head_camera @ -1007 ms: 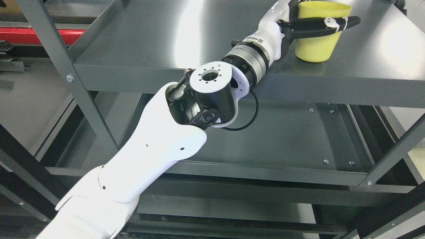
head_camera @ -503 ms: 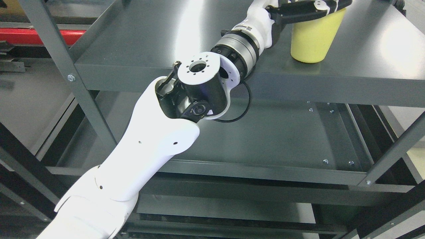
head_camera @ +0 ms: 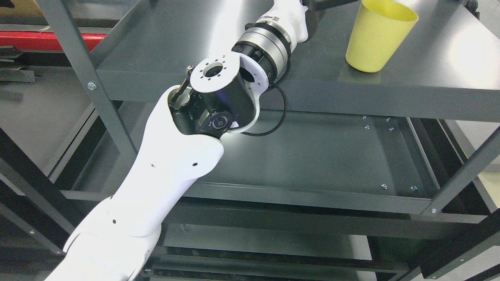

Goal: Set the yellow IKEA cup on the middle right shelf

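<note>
Head view: yellow cup [head_camera: 379, 37] upright on dark metal shelf [head_camera: 195, 50], toward its right end. Left robot hand [head_camera: 291, 13] just beside cup, mostly out of frame; finger state impossible to tell. Placement apparently done; arm withdrawal left.

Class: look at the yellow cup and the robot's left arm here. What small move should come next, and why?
Probably draw the left arm back off the shelf. The yellow cup stands upright on it with nothing holding it, and the hand is mostly past the top edge.
</note>
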You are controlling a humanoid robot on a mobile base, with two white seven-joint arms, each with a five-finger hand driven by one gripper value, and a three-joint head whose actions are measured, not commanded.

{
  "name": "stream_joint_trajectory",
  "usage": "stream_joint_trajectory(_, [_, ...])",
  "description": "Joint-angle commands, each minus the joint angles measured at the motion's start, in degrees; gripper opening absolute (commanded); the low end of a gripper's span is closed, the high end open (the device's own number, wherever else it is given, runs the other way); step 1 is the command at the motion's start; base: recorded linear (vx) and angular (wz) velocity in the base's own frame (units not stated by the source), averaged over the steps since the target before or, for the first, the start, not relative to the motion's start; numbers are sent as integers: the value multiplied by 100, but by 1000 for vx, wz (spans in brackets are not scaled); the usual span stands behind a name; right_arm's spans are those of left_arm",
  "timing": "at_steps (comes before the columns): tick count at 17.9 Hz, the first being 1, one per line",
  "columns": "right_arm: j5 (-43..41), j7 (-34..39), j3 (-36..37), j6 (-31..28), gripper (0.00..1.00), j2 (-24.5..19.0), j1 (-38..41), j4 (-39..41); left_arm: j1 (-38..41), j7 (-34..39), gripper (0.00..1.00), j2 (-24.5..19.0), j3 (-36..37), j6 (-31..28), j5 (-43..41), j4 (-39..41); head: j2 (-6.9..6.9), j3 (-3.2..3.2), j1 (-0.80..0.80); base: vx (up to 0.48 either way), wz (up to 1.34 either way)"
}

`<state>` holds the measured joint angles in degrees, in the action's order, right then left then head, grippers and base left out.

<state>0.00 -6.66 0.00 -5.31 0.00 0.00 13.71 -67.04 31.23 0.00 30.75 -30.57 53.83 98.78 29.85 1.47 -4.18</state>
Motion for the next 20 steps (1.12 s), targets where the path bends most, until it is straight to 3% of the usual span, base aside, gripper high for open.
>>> stream_joint_trajectory(1, [-141, -1, -97, -5, 99, 100, 80, 0, 322, -536, 99, -100, -245, 51, 31, 255, 0, 0, 0, -52, 50])
stream_joint_trajectory(5, [-141, -1, -97, -5, 99, 100, 80, 0, 586, -2757, 99, -271, -279, 428, 13, 282, 0, 0, 0, -77, 70])
stream_joint_trajectory(9, [-141, -1, -97, -5, 99, 100, 80, 0, 683, -4859, 99, -615, -341, 1297, -4, 282, 0, 0, 0, -119, 15])
stream_joint_trajectory(13, [-141, -1, -97, -5, 99, 100, 80, 0, 964, -5311, 99, -887, -210, 1588, -127, 282, 0, 0, 0, -116, 60])
stream_joint_trajectory(17, [-141, -1, -97, -5, 99, 100, 80, 0, 1744, -5672, 99, -1195, 439, 1773, -310, 264, -1, 0, 0, -120, 176])
stream_joint_trajectory(20, [-141, -1, -97, -5, 99, 100, 80, 0, 2894, -5629, 99, -959, 415, 2211, -1889, 159, 0, 0, 0, -145, 132])
